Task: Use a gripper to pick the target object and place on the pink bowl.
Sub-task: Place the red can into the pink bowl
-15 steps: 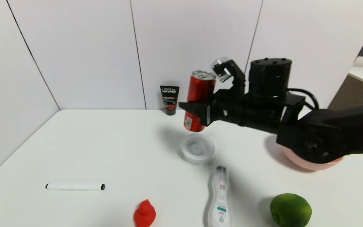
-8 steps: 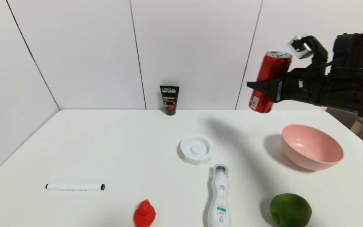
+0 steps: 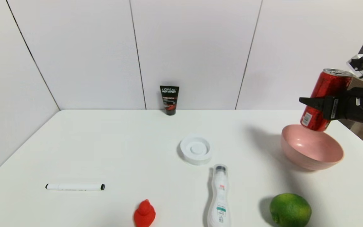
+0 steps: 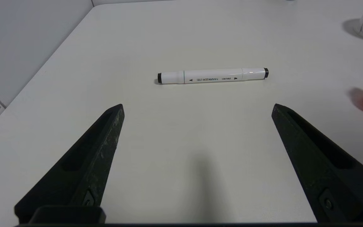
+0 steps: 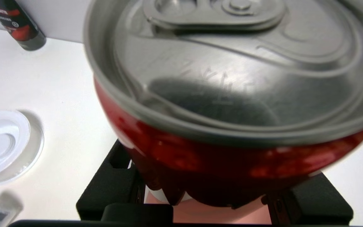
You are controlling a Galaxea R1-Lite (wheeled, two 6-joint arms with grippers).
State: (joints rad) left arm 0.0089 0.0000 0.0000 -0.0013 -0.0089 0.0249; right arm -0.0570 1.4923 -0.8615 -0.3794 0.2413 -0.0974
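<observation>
While our right gripper [image 3: 321, 105] at the head view's right edge clamps the slim red aluminium can [image 3: 325, 99], tilted above the matte pink bowl's [image 3: 307, 159] far rim, we judge transport nearly done. Left wrist view: our idle left gripper [image 4: 197, 108] gapes empty. Right wrist view: the can's silver top fills the frame; next, lower and release.

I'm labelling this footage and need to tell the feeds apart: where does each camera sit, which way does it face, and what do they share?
Head view: high on the robot, facing forward and down at the table; the right gripper holds the red can over the pink bowl.
Left wrist view: low over the table, facing the marker; the left gripper shows jaws spread.
Right wrist view: just above the can's silver top, its jaws below.
Shared: head and left wrist show the marker; head and right wrist show the white lid.
</observation>
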